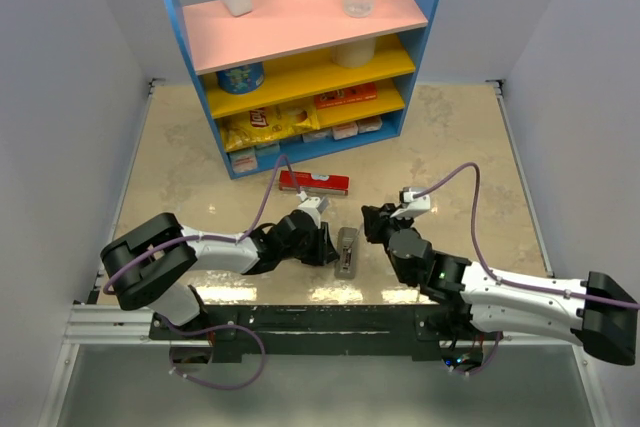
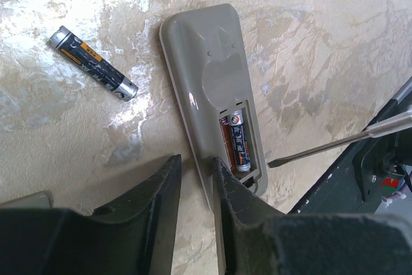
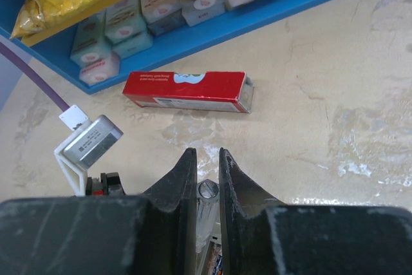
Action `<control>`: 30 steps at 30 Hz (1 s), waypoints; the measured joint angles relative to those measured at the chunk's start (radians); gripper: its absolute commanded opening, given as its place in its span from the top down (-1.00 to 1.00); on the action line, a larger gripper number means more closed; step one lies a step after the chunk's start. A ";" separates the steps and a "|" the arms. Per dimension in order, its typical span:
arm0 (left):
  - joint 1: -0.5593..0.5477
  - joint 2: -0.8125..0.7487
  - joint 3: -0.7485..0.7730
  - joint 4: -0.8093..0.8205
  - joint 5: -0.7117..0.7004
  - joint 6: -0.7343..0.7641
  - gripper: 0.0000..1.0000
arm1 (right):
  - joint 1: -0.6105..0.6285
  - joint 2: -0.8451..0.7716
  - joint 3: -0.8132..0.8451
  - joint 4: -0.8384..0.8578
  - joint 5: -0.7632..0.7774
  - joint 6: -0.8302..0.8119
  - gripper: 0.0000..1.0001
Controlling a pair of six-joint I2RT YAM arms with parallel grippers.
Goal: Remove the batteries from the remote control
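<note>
1. On the table, top external view: the remote control (image 1: 346, 252) lies lengthwise between the 2 arms, near the front edge. The left gripper (image 1: 322, 239) sits just beside its left side, and the right gripper (image 1: 373, 220) is near its right. A red box (image 1: 313, 182) lies beyond, in front of the shelf (image 1: 300, 17).
2. Left wrist view: the remote control (image 2: 209, 75) lies back up with its compartment uncovered.
   - 1 seated battery (image 2: 238, 148) is inside.
   - 1 loose battery (image 2: 93, 61) rests on the table, well apart to the left.
   - The left gripper (image 2: 196, 162) has its jaws partly apart with bare table between them, clamping nothing. One finger (image 2: 232, 198) overlaps the remote's edge.
   - The flat tip of a thin tool (image 2: 341, 140) is just beside the open end.
3. Right wrist view: the right gripper (image 3: 206, 154) is clenched on the thin tool (image 3: 206, 189), whose round silvery end shows between the fingers. The red box (image 3: 187, 89) lies ahead.
</note>
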 measured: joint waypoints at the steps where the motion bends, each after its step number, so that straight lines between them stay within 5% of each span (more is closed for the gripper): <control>1: 0.000 0.000 0.000 0.000 0.000 0.000 0.38 | 0.000 0.000 0.015 -0.014 0.000 -0.015 1.00; 11: 0.000 0.000 -0.001 0.001 0.001 -0.001 0.38 | 0.000 0.027 0.072 -0.125 -0.012 -0.052 1.00; 30: -0.007 -0.004 -0.005 0.003 0.003 -0.002 0.38 | 0.000 0.143 0.049 -0.061 -0.013 -0.050 1.00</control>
